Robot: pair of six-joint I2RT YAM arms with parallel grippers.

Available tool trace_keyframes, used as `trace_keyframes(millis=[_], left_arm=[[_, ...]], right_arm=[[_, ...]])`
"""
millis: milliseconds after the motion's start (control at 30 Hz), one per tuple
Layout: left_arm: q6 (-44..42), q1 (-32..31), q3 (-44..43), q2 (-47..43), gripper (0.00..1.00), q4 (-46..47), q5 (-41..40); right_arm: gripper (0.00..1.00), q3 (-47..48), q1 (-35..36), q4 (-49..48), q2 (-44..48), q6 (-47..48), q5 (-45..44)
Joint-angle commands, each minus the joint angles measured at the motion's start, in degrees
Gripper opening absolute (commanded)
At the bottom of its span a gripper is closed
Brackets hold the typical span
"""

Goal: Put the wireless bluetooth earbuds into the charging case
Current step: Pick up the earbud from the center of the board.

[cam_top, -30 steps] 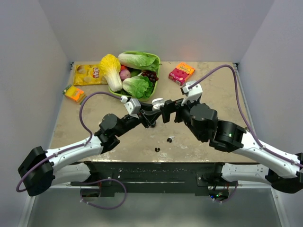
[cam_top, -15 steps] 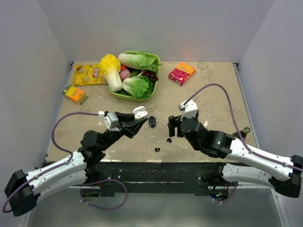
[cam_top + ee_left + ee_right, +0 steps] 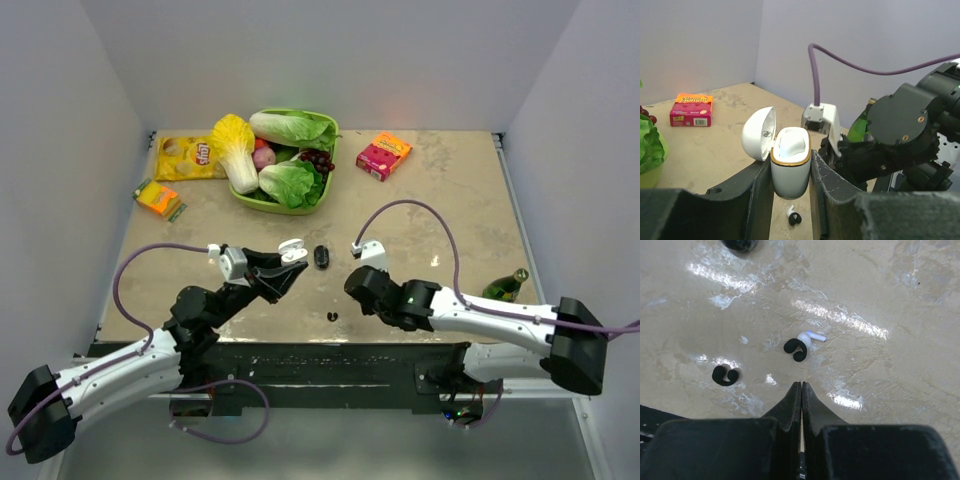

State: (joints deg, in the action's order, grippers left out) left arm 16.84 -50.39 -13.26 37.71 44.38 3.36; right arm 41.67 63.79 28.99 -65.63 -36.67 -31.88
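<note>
The white charging case (image 3: 790, 165) stands upright with its lid (image 3: 758, 132) open, and my left gripper (image 3: 790, 176) is shut on its sides, holding it above the table (image 3: 292, 248). Two black earbuds lie on the table. One with a white earbud touching it lies just ahead of my right gripper (image 3: 801, 384), which is shut and empty, low over the table (image 3: 351, 286). The other earbud (image 3: 725, 375) lies to its left (image 3: 332, 317). An earbud (image 3: 793, 217) also shows on the table below the held case.
A black oval object (image 3: 321, 257) lies between the two grippers. At the back are a green bowl (image 3: 250, 200) of vegetables, a chips bag (image 3: 185, 157), an orange packet (image 3: 157, 197) and a red box (image 3: 384, 155). A green bottle (image 3: 505, 287) lies by the right arm.
Both arms have pulled back from the table's middle toward the near edge. The right gripper dropped low beside the earbuds and its jaws went from open to shut. The left still holds the case.
</note>
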Motion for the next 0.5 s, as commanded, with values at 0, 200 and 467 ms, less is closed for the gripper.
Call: trace_keyframes(millis=[0,200,467], left_arm=[[0.91,-0.50,-0.10,0.08,0.00,1.85,0.43],[1.09,-0.41,0.25,-0.18,0.00,0.88,-0.10],[1.62,-0.59,0.86,0.52,0.00,1.32,-0.19]], right_arm=[[0.00,0.08,-0.42,-2.54,-4.59,-2.62,-0.99],[0.00,-1.59,-3.84,-6.21,-7.67,-3.06,0.67],[0.02,-5.11,-9.83,-14.49,-12.42,-1.22,11.39]])
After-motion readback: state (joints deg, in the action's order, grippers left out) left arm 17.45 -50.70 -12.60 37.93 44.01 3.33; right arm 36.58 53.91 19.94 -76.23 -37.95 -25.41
